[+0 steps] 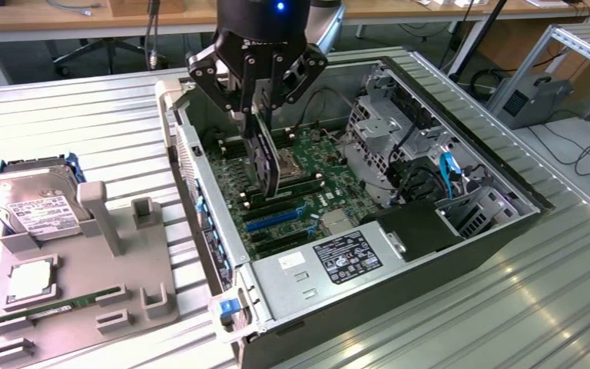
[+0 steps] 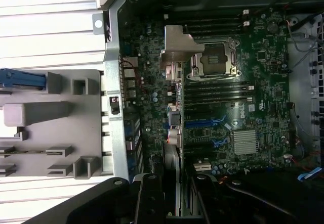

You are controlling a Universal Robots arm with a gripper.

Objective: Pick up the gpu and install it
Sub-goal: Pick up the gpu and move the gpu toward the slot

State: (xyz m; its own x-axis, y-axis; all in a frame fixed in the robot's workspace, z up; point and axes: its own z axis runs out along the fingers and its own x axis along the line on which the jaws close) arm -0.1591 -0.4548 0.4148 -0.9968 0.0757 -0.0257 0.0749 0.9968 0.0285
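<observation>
hard drive [image 1: 27, 201]: far left, on the grey fixture [image 1: 90, 292].
gripper [image 1: 258, 108]: we see it clamped on the gpu [image 1: 267, 161].
gpu: hanging edge-down over the motherboard [image 1: 310, 192]; we judge it stiff, light, fragile, best held by shroud edges.

Slatted metal table [image 1: 70, 115] bearing computer case [image 1: 418, 300], grey holder [image 1: 90, 269]
</observation>
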